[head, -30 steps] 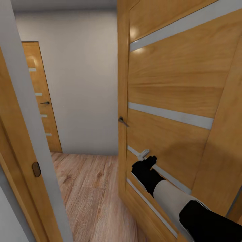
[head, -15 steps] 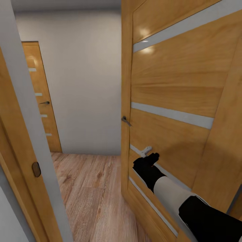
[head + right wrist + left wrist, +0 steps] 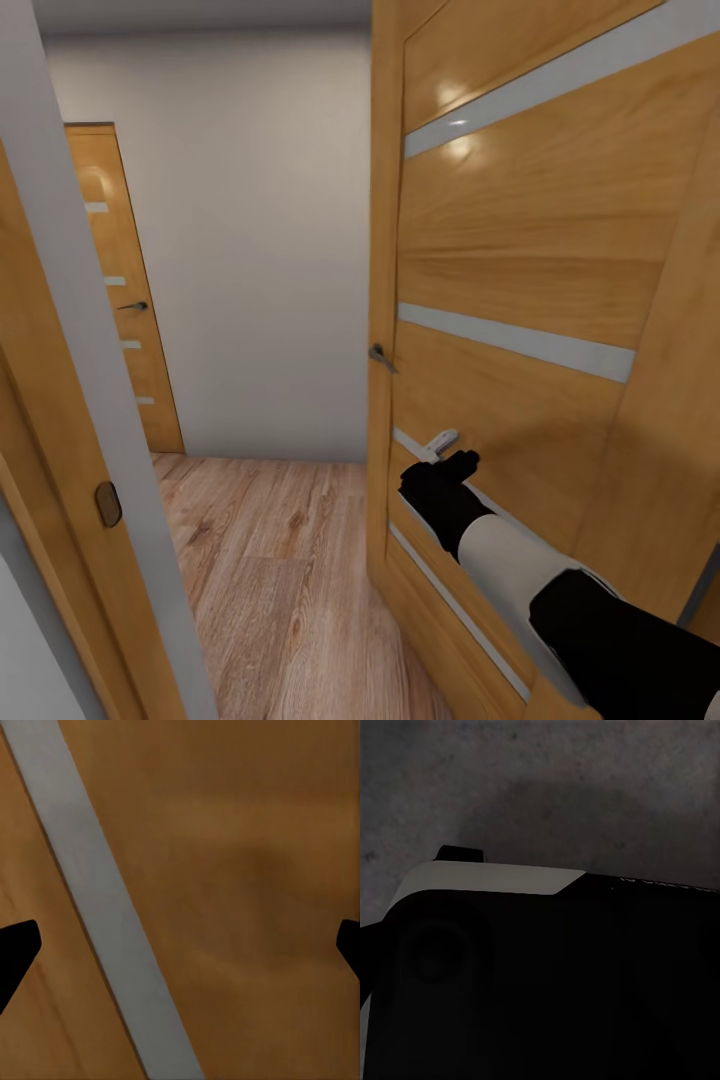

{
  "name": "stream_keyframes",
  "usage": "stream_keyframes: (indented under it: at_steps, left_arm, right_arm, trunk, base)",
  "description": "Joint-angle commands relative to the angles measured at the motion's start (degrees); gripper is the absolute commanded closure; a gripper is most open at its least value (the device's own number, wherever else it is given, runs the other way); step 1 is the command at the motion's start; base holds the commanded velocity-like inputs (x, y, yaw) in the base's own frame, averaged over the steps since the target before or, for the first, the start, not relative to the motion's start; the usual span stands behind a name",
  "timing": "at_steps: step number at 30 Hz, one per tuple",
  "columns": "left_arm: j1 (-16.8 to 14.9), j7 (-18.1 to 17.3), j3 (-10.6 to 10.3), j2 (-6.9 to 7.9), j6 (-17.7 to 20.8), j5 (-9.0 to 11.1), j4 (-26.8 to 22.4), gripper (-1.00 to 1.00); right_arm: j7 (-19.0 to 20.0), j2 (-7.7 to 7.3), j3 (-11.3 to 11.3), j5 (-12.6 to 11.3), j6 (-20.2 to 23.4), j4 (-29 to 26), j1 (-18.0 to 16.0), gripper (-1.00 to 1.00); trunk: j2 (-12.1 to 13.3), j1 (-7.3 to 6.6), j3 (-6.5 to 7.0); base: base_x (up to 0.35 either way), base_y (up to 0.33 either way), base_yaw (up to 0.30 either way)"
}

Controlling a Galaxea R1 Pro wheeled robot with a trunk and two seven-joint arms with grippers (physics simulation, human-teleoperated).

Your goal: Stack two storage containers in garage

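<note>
The right gripper [image 3: 447, 452] is up against the open wooden door [image 3: 520, 260], by one of its pale glass strips [image 3: 515, 342]. In the right wrist view its two dark fingertips [image 3: 16, 949] sit far apart at either edge, spread wide with nothing between them but door panel and a grey strip [image 3: 97, 907]. The door handle [image 3: 381, 357] sticks out from the door's edge, above the gripper.

Past the door is a hallway with a plank floor [image 3: 265, 560], a white wall [image 3: 250, 230] and a second wooden door [image 3: 115, 290] (shut, cut off by the near door frame [image 3: 80, 400]).

The left wrist view is dim: a dark and white robot part [image 3: 540, 975] blocks most of it, over mottled grey floor. Whether the left gripper is spread or closed I cannot tell. No containers can be seen from here.
</note>
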Motion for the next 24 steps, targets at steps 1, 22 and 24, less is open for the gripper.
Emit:
stream_keyframes:
  at_steps: [1,22,24]
  left_arm:
    - [0.0,-0.1,0.1,-0.01,-0.1,0.5,0.0,-1.0]
    - [0.0,-0.1,0.1,-0.01,-0.1,0.5,0.0,-1.0]
    - [0.0,-0.1,0.1,-0.01,-0.1,0.5,0.0,-1.0]
  right_arm:
    - [-0.4,-0.36,0.4,1.3,1.1,0.0,-0.1,-1.0]
    - [0.1,-1.01,0.2,1.1,1.1,-0.4,-0.9,-1.0]
    - [0.2,0.0,0.1,1.0,1.1,-0.5,-0.9,-1.0]
  trunk:
    - [0.0,0.0,-0.06]
    - [0.0,0.0,-0.06]
    - [0.0,0.0,-0.06]
  base:
    - [0.0,0.0,0.0]
    - [0.0,0.0,0.0]
    - [0.0,0.0,0.0]
